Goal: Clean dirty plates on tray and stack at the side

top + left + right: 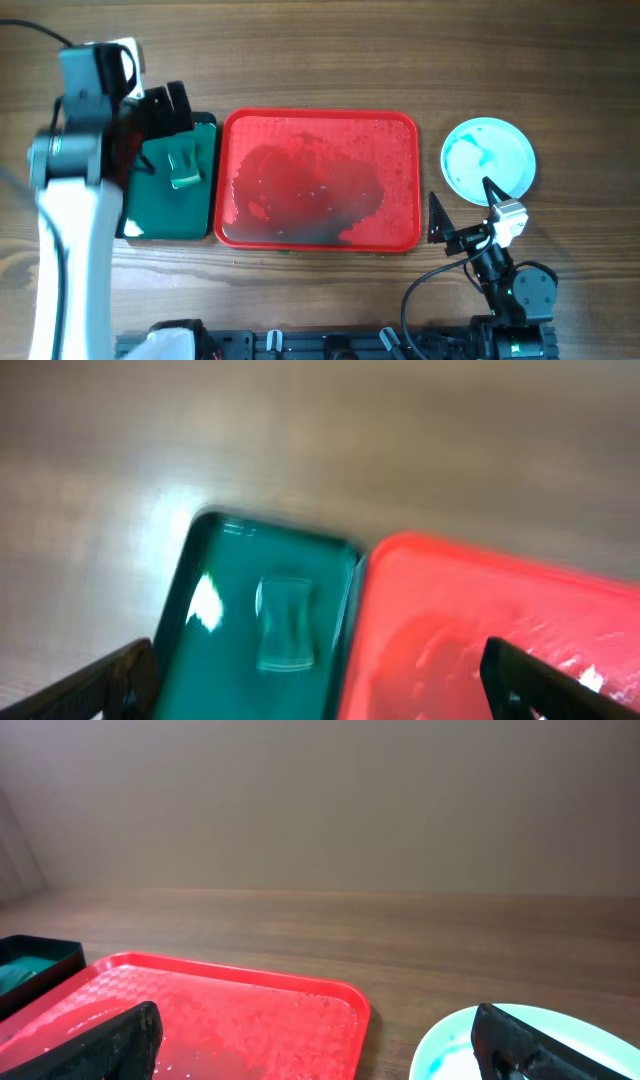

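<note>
The red tray (318, 122) lies at the table's middle, wet and smeared, with no plate on it. It also shows in the left wrist view (500, 620) and the right wrist view (230, 1005). A pale cyan plate (488, 158) with a teal smear sits on the table right of the tray; it also shows in the right wrist view (450, 1045). Any plates under it are hidden. My right gripper (465, 206) (315, 1055) is open and empty, just in front of the plate. My left gripper (170, 112) (320, 690) is open and empty above the green tray.
A dark green tray (195, 215) (215, 650) lies against the red tray's left side, holding a pale translucent cleaning pad (185, 165) (285, 622). Its corner shows in the right wrist view (35, 960). The right arm's base and cable are at the front right.
</note>
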You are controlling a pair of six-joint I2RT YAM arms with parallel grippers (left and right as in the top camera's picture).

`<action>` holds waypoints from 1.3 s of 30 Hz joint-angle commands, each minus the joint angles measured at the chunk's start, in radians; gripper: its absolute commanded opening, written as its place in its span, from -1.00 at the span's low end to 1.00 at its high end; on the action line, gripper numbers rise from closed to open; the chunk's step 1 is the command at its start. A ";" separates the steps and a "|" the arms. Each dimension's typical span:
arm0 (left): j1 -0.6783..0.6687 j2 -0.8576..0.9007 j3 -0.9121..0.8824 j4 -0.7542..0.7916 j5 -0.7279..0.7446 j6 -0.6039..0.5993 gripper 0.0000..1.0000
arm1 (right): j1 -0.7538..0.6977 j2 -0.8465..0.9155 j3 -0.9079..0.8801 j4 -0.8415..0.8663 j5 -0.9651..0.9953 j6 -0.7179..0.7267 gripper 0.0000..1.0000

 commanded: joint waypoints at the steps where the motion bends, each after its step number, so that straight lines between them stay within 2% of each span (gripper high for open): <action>1: -0.022 -0.229 -0.216 0.249 0.112 0.013 1.00 | 0.002 -0.014 -0.003 0.003 -0.017 0.007 0.99; 6: -0.022 -0.537 -0.638 0.662 0.341 0.117 1.00 | 0.002 -0.014 -0.003 0.003 -0.017 0.007 0.99; 11: -0.031 -0.818 -0.992 0.904 0.385 0.109 1.00 | 0.002 -0.014 -0.003 0.003 -0.017 0.007 0.99; 15: -0.036 -1.009 -1.194 1.014 0.385 0.109 1.00 | 0.002 -0.014 -0.003 0.003 -0.017 0.007 0.99; 19: -0.036 -1.151 -1.315 1.030 0.350 0.110 1.00 | 0.002 -0.014 -0.003 0.003 -0.017 0.007 1.00; 25: -0.035 -1.240 -1.403 1.012 0.266 0.113 1.00 | 0.002 -0.014 -0.003 0.003 -0.017 0.008 0.99; 31: -0.035 -1.297 -1.403 0.844 0.206 0.112 1.00 | 0.002 -0.014 -0.003 0.003 -0.017 0.008 0.99; 39: -0.035 -1.295 -1.403 0.846 0.208 0.113 1.00 | 0.002 -0.014 -0.003 0.003 -0.017 0.008 0.99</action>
